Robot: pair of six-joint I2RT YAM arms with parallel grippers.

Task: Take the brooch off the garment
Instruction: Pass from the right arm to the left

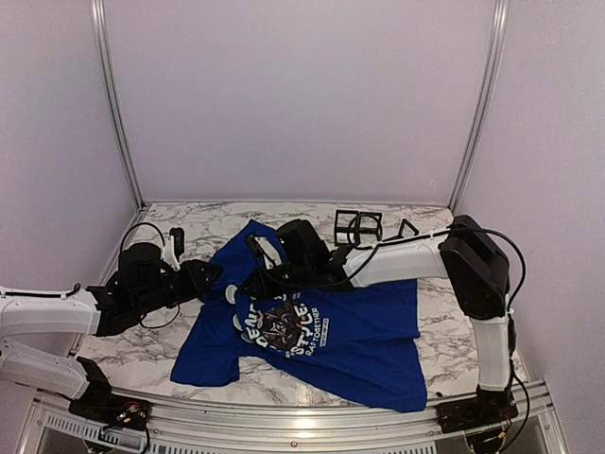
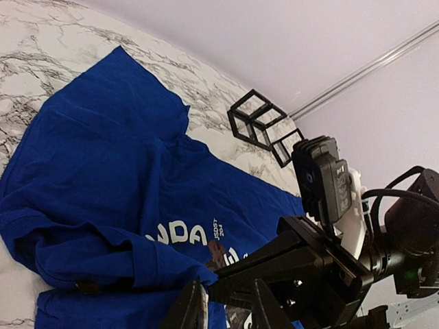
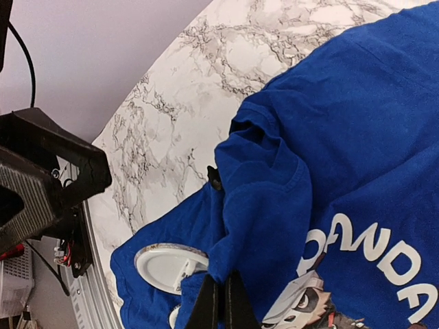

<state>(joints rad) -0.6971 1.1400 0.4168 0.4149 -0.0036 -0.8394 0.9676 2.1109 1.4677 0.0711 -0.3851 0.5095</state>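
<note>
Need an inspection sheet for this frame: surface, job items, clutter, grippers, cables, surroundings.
Surface: white marble-look table.
Job's things: blue shirt lies crumpled mid-table. A white disc, likely the brooch, sits on it, partly under a fold.
Clutter: black wire cubes at the back edge.
Grippers: left gripper part open, low over the shirt. Right gripper shut at a fold beside the disc; whether it pinches cloth is unclear.
Cables: black cables run along both arms.
Surroundings: plain walls, metal rails.
</note>
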